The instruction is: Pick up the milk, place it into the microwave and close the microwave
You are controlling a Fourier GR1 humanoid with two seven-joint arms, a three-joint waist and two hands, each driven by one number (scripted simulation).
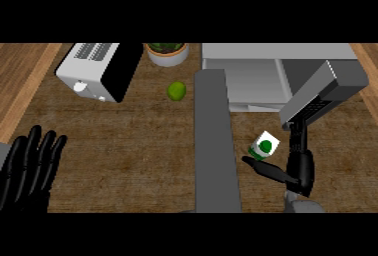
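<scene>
Left hand (29,167): nearest item, lower left edge of the head view; fingers straight, pointing up, holding nothing; at rest.

Right hand (291,172): lower right, just below the milk; thumb stretched toward the carton's lower left corner, fingers (298,140) straight along its right side, reaching up toward the open door; whether they touch the carton cannot be told. Nothing is clasped.

Milk (264,146): small white carton with a green round mark, on the counter (140,150) right of the grey bar, in front of the microwave. Long axis tilted, top end pointing up and slightly right, toward the microwave's opening.

Microwave (255,75): grey, top right, cavity open; door (321,92) swung out to the right, angled down toward the right hand.

Grey bar (216,145): long, upright in the view, running from the microwave's left front to the lower edge.

Toaster (100,70): white and black, top left, set askew.

Lime (176,91): green, between toaster and microwave.

Potted plant (167,52): white pot, top centre, behind the lime.
</scene>
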